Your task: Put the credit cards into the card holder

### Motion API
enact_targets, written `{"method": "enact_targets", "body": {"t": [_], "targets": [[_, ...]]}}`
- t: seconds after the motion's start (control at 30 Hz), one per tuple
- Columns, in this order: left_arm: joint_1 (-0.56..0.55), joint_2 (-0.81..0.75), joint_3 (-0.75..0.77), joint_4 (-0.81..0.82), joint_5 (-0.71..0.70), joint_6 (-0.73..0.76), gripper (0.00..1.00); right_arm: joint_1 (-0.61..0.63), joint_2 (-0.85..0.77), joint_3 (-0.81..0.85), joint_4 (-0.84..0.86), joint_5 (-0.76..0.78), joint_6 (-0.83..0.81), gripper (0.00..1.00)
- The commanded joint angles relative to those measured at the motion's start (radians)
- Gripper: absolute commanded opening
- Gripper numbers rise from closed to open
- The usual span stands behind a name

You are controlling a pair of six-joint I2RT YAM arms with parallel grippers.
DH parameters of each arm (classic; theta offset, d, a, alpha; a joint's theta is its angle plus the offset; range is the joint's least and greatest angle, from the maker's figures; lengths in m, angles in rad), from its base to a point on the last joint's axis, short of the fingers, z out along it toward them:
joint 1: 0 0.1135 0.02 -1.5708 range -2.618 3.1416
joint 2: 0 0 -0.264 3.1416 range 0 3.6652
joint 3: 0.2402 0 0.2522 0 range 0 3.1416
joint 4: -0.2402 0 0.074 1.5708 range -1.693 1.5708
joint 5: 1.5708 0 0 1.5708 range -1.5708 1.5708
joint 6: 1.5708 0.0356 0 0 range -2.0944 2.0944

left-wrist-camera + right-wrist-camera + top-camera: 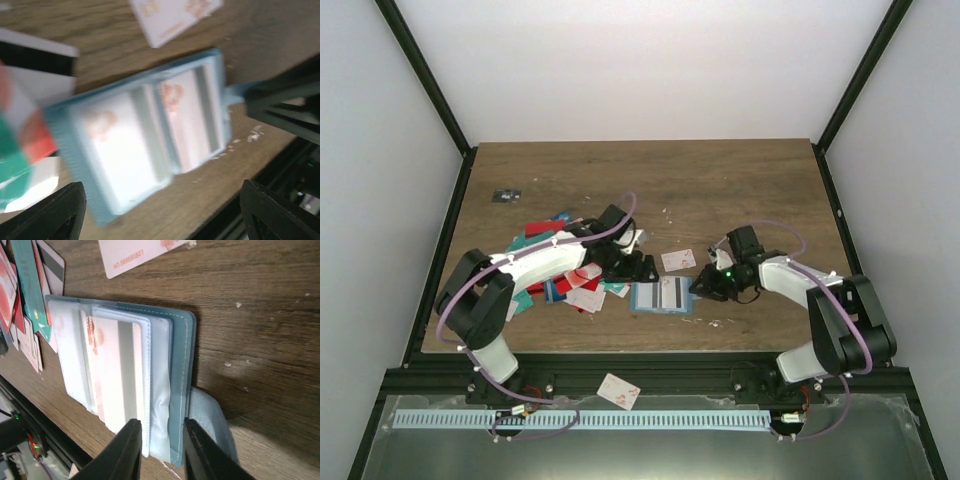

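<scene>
Small teal-blue folding card holder (pixel 662 296) lying open and flat on brown wooden table (pixel 740 180), near front edge, between the two grippers. Inside facing up, clear pocket slots showing. White plastic card with red blotches and grey stripe (pixel 117 375) tucked in a slot. Blotched white visible in both halves in left wrist view, but too blurred for more. Soft teal tab (pixel 210 412) sticking out of holder's edge on right arm's side.

Left gripper (pixel 638 268) just over holder's left end, black fingers (pixel 62 212) spread wide, nothing between them.

Right gripper (pixel 705 288) at holder's right end, fingers (pixel 125 450) close together, straddling cover edge plus one clear sleeve, tab just beside outer finger. Can't tell whether clamped on the edge or only loose around it.

Heap of thin red, teal and white-with-red-blotch plastic credit cards (pixel 570 285) on table just left of holder, partly under left arm, some with black stripe. Single white blotched card (pixel 678 260) face up just behind holder, small gap between the two. Another blotched card (pixel 618 390) off the table, on front frame between arm bases. Small dark object (pixel 506 196) at far left rear of table, too small to identify.
</scene>
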Motion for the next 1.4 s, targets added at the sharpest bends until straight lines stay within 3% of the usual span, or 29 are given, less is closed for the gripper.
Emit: {"method": "enact_targets", "body": {"t": [0.0, 0.2, 0.43, 0.7, 0.8, 0.87, 1.0, 1.13, 1.23, 1.37], "targets": [[0.054, -0.034, -0.08, 0.011, -0.097, 0.01, 0.86, 0.002, -0.065, 0.021, -0.055, 0.052, 0.022, 0.31], [0.098, -0.004, -0.18, 0.181, -0.034, 0.008, 0.86, 0.002, -0.126, 0.022, -0.108, 0.185, 0.087, 0.5], [0.101, 0.08, -0.195, 0.281, 0.019, 0.014, 0.86, 0.002, -0.119, 0.026, -0.118, 0.245, 0.127, 0.62], [0.101, 0.092, -0.215, 0.333, 0.062, 0.01, 0.81, 0.003, -0.139, 0.026, -0.162, 0.292, 0.151, 0.66], [0.101, 0.096, -0.221, 0.344, 0.074, 0.009, 0.8, 0.002, -0.151, -0.014, -0.11, 0.235, 0.142, 0.65], [0.101, 0.096, -0.227, 0.351, 0.086, 0.005, 0.78, 0.001, -0.146, -0.043, -0.053, 0.178, 0.139, 0.58], [0.099, 0.072, -0.227, 0.361, 0.105, -0.011, 0.76, 0.002, -0.114, -0.062, 0.009, 0.134, 0.149, 0.3], [0.099, 0.034, -0.227, 0.384, 0.137, -0.041, 0.74, 0.002, -0.082, -0.052, 0.007, 0.142, 0.131, 0.09], [0.098, 0.0, -0.227, 0.414, 0.165, -0.081, 0.74, 0.003, -0.077, -0.054, 0.003, 0.148, 0.125, 0.01], [0.088, -0.031, -0.228, 0.478, 0.208, -0.144, 0.73, 0.003, -0.067, -0.066, 0.018, 0.135, 0.126, 0.01]]}}
